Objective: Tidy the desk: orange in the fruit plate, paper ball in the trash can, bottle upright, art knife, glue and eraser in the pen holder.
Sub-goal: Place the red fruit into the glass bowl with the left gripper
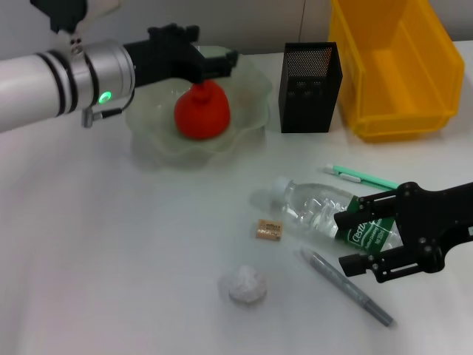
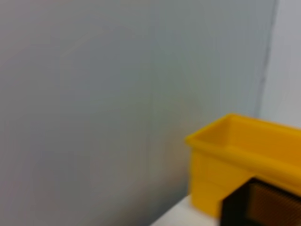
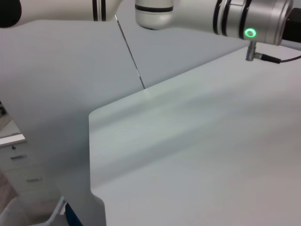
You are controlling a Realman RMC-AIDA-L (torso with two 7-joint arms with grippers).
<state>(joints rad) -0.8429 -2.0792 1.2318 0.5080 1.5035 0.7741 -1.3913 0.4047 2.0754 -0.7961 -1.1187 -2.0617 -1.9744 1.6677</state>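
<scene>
The left pincer (image 1: 216, 61) is held released just above the orange (image 1: 202, 110), which is seated in the fruit plate (image 1: 251, 92). The right pincer (image 1: 346, 241) is spread open above the bottle (image 1: 325, 214), laid flat on the tabletop (image 1: 111, 244).

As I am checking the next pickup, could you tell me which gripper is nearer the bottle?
Right. The right gripper is at the lying bottle's label end, fingers open above it. The left gripper is far off, over the fruit plate.
</scene>
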